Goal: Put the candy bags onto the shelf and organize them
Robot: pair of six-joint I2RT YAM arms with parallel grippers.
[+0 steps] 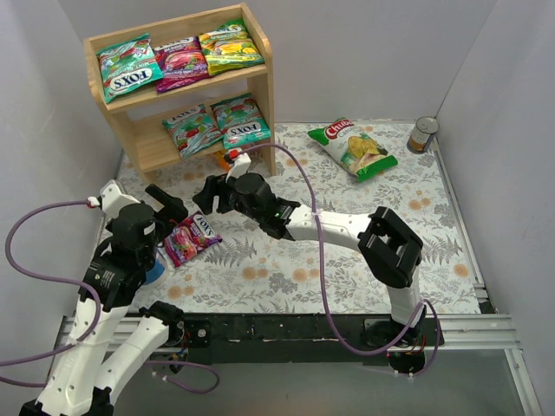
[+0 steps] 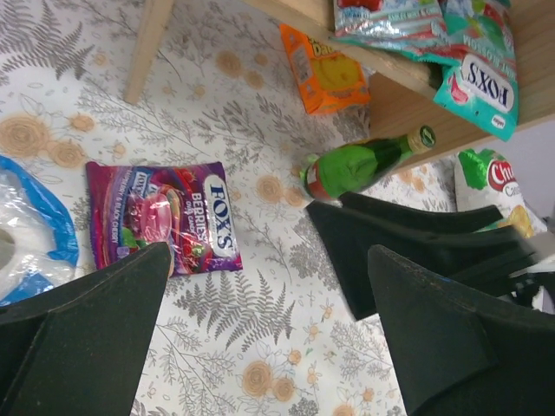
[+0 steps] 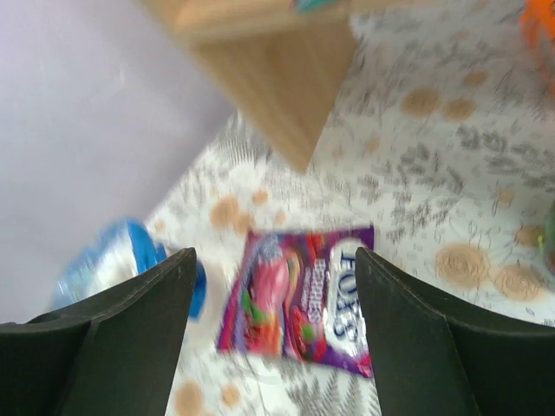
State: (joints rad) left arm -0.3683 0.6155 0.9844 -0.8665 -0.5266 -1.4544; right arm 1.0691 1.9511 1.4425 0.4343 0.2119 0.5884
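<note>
On the fern-print mat [image 1: 347,260], just ahead of the left arm, lies the one candy bag [image 1: 192,237] not yet put away: the magenta pouch, flat and face up. The left gripper [image 1: 167,201] hangs close beside it, jaws spread wide with nothing between them. A little farther on, the right gripper [image 1: 210,192] hovers with its fingers parted and empty too.

I'd judge the pouch light and limp, with loose sweets inside that will slide and make it sag once lifted. The glossy film looks slippery (a pinch on the flat face would likely skid). A sealed end seam seems the best hold, with one finger worked under the edge.

At the back stands the shelf [image 1: 265,82], with the shelved bags [image 1: 180,62] three across its top tier and two on the lower.
</note>
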